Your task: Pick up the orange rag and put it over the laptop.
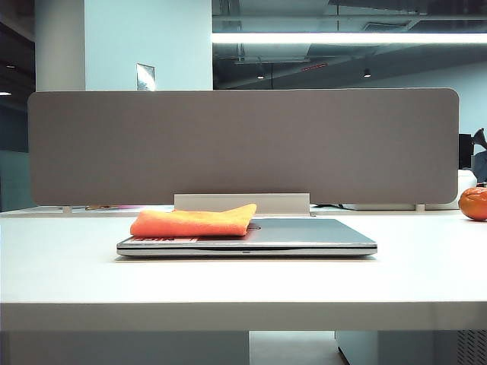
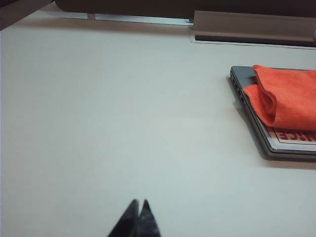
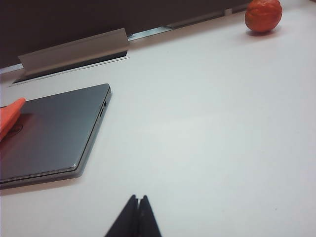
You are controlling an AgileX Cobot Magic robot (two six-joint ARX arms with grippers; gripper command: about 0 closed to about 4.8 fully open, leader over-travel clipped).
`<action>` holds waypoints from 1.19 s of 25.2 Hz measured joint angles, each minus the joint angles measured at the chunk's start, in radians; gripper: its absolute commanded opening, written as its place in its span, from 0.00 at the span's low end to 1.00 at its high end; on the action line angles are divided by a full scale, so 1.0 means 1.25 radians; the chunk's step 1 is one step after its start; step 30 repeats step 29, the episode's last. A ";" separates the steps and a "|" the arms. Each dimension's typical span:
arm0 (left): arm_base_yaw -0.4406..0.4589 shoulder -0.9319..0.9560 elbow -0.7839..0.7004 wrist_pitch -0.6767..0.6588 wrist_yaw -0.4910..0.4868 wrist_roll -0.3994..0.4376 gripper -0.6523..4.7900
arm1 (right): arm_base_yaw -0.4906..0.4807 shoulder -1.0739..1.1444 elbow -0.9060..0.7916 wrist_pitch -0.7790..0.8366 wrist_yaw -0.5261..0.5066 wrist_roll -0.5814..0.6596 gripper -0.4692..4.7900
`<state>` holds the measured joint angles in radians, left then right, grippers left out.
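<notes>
Orange rag (image 1: 193,222) lies folded on the closed laptop (image 1: 304,234); my left gripper (image 2: 138,203) and right gripper (image 3: 138,198) hover over bare table (image 1: 228,281), fingers pressed together, holding nothing.

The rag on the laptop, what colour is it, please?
Bright orange rag; left wrist view.

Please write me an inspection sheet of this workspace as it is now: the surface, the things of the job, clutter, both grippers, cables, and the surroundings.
Surface: white table, bare around the laptop.
Job's things: orange rag lies folded on the closed laptop, covering the lid's left part; the right part is uncovered.
Clutter: orange ball at the table's far right edge, apart from the laptop.
Grippers: left gripper shut, holding nothing, over bare table left of the laptop; right gripper shut, holding nothing, over bare table to its right.
Cables: nothing seen.
Surroundings: grey divider panel behind the table; ceiling light on.
</notes>
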<state>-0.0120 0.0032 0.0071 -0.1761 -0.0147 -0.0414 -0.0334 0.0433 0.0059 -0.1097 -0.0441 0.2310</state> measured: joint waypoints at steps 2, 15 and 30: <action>0.000 0.000 0.000 0.000 0.000 0.000 0.11 | 0.000 -0.014 0.000 -0.007 0.000 -0.019 0.08; 0.000 0.001 0.000 0.000 0.000 0.000 0.11 | 0.002 -0.033 0.000 -0.064 0.005 -0.085 0.08; 0.000 0.000 0.000 0.000 0.000 0.000 0.11 | 0.002 -0.033 0.000 -0.064 0.005 -0.085 0.08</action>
